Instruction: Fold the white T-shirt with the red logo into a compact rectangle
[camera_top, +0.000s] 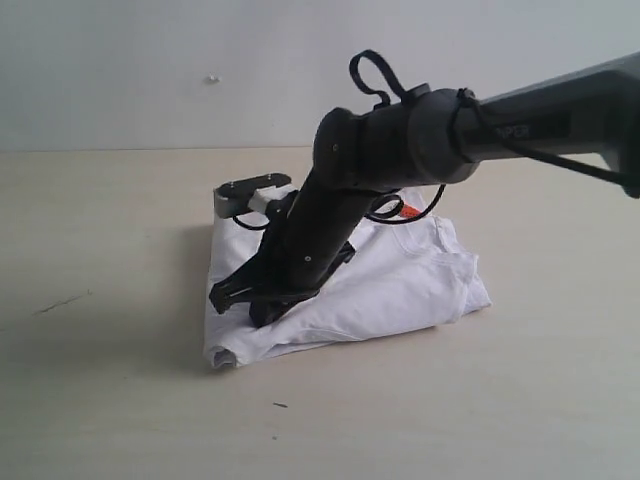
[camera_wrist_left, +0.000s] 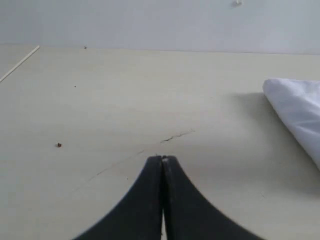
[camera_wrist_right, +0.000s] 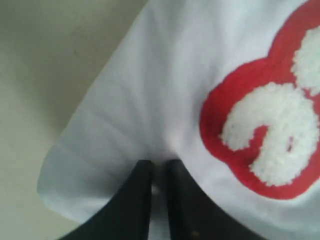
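Pale beige tabletop (camera_top: 100, 400) is stretching back to a plain light wall (camera_top: 150, 70). Mid-table the white T-shirt (camera_top: 400, 285) is lying folded over into a rough, wrinkled block, w/ the collar facing the far side and a small orange tag (camera_top: 408, 212) showing at the neck. R arm (camera_top: 420, 140) is reaching in from the right and angling down across the shirt. The right gripper (camera_top: 240, 303) is sitting on the cloth near the shirt's left edge. Close up, its jaws are standing nearly together w/ only a thin slit, and white fabric is showing in that slit; can't tell if it's pinching cloth or not. The red logo (camera_wrist_right: 265, 135), w/ fuzzy white lettering, is lying just beside the jaws, partly cut off by the frame. The left gripper (camera_wrist_left: 162, 159) is clamped fully closed on nothing, hovering over bare table, w/ a shirt corner off to one side, well apart.
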